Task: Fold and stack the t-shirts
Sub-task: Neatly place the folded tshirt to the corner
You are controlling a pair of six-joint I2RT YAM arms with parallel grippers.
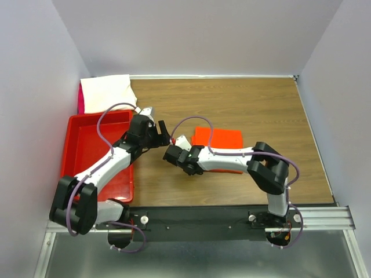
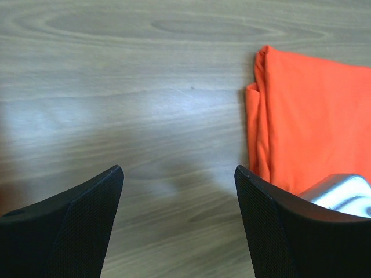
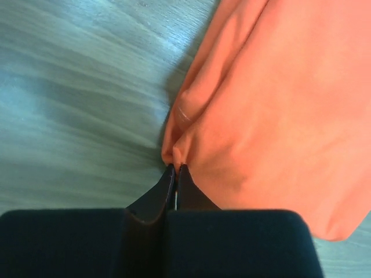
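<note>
Item 1. Orange-red t-shirt (image 1: 225, 138): folded to a flat rectangle, lying on the wood-grain counter (image 1: 232, 98) a little right of centre. Layered fold edges face left. Near edge partly covered by the right arm in the overhead view.

Item 2. Right claw (image 3: 175, 167): closed tight, fingers pressed together. Pinches a small pucker of the orange-red t-shirt's left edge at the very tips. Cloth bunched and creased just above the pinch, the rest spread flat to the right.

Item 3. Left claw (image 2: 178, 168): spread wide, nothing between the fingers. Poised above bare counter just left of the orange-red t-shirt, apart from it.

Item 4. White t-shirt (image 1: 107, 91): loosely folded, at the far left corner of the counter, overlapping the far rim of the red bin (image 1: 87, 142).

Item 5. Pink cloth (image 1: 81, 99): narrow sliver only, showing at the left side beneath the white t-shirt. Too little visible to tell its shape.

Item 6. Red bin: shallow rectangular tray along the left side of the counter, crossed by the left arm.
</note>
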